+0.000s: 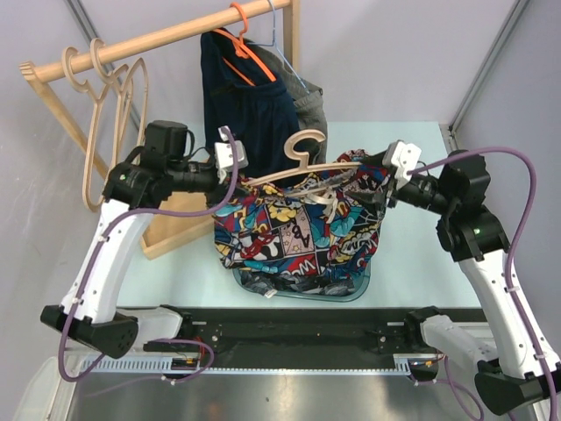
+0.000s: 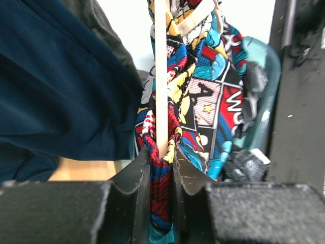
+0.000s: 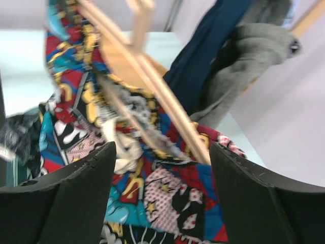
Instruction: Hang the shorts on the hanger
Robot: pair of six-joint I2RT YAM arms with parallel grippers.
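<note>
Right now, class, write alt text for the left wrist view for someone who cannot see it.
The left claw pinches one end of the wooden hanger together with a fold of the comic-print shorts. A navy garment fills the left side.

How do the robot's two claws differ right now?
The left gripper is pinched shut on the end of the hanger and a fold of the shorts; the right gripper stands wide open, holding nothing. The left sits at one hanger tip, the right by the other. Both have two black fingers and face the shorts.
</note>
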